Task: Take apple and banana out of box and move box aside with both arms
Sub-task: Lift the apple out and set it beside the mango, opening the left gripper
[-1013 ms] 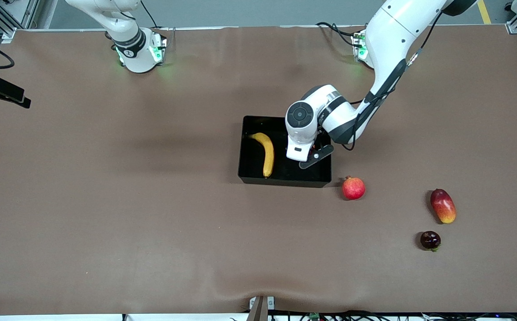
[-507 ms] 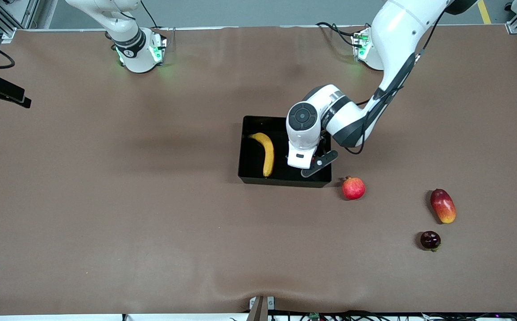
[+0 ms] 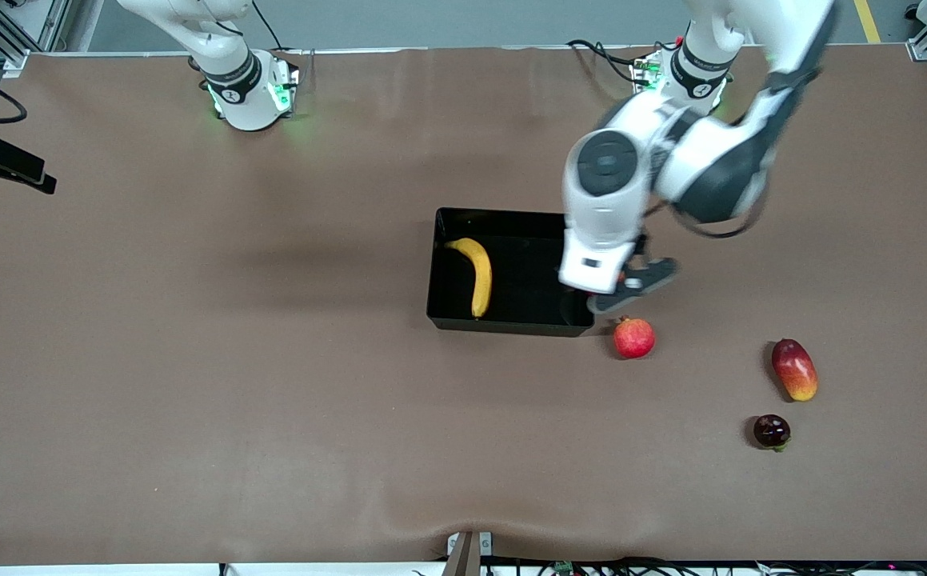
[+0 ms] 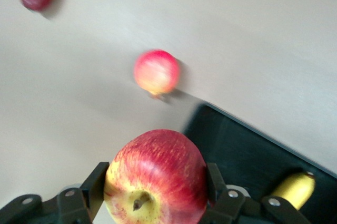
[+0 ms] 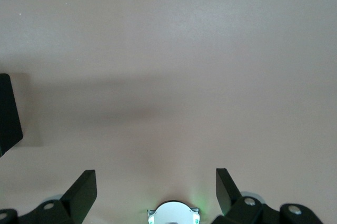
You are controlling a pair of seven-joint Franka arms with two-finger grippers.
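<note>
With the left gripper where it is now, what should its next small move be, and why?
Probably carry on toward bare table and lower. The left gripper is shut on the small round red-and-yellow apple, up in the air over the glossy black plastic box's wall, with the red pomegranate close beside that corner. The long yellow banana lies in the box; the right gripper waits open.

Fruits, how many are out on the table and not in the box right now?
3: the pomegranate beside the box's corner, and the mango and a dark fruit toward the left arm's end. The banana lies in the box; the left claw holds the apple.
</note>
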